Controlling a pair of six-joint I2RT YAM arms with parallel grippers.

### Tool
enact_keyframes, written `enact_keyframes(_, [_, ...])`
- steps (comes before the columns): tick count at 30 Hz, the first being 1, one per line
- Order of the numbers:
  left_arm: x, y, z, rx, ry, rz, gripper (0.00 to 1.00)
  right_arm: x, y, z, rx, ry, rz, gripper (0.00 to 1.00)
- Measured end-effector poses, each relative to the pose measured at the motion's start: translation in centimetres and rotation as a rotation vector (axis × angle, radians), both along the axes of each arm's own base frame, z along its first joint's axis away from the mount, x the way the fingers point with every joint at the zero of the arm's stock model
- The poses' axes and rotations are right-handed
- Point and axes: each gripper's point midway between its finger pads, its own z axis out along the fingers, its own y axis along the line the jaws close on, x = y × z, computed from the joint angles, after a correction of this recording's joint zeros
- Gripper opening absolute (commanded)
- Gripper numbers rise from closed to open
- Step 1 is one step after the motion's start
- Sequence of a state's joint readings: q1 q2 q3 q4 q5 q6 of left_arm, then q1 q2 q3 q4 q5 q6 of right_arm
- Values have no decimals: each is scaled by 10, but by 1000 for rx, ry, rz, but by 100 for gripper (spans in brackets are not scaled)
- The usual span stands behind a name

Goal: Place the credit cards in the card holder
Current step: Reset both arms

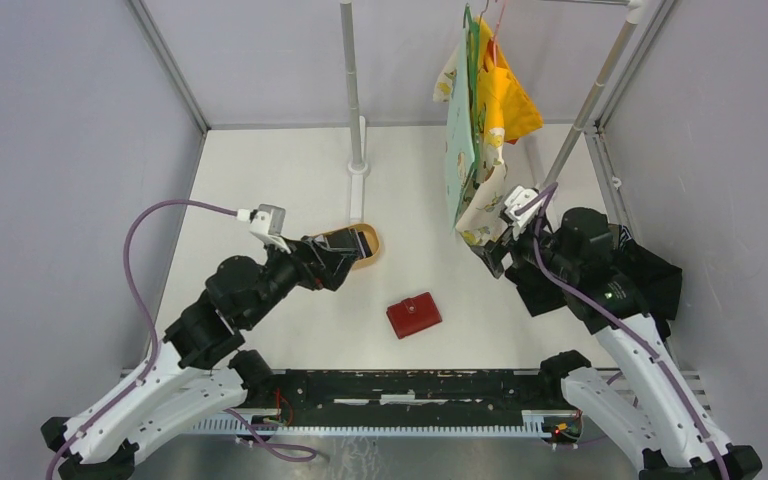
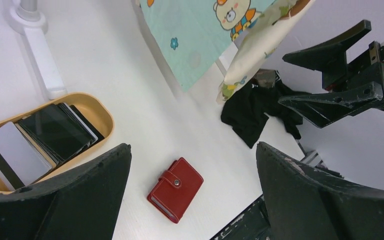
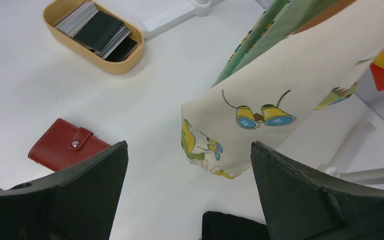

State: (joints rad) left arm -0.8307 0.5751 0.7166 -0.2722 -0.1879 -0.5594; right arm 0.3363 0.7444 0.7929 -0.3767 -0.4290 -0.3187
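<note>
Hovering just beside the tan oval plastic tray (image 1: 373,246), the left hand (image 1: 346,264) was found with both fingers spread wide, nothing held or touched. The credit cards, a stack of thin grey, silvery and dark plastic rectangles (image 2: 50,134), were lying in that tray, their long edges running across its width. In the left wrist view they sat off to one side of the open jaws, not between them. The small red leather-like card holder (image 1: 414,316) was lying flat on the white surface (image 1: 280,180), folded shut with its snap tab fastened, between the two arms and well apart from the tray. The right hand (image 2: 300,80) was likewise released and empty, raised near the hanging printed cloths (image 1: 475,150). The left arm was judged clearly nearer the cards. A sideways shift over the tray was judged necessary before any descent.
</note>
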Motion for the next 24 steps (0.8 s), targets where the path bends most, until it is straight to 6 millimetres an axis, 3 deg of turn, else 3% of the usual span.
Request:
enact_keyframes(4, [-2,14,14,-9,-9,43,100,4,-4,17,53,11,-68,98])
enact_keyframes(10, [-4,22,11,40,29,69,100,5,-11,38,74,-18,-116,98])
enact_keyframes(15, [-5,25,1,80,53,71,100,3,-15,37,72,-9,-130,98])
enact_keyframes(24, [2,19,2,180,5,39,100,7,-29,29,45,25,-147,98])
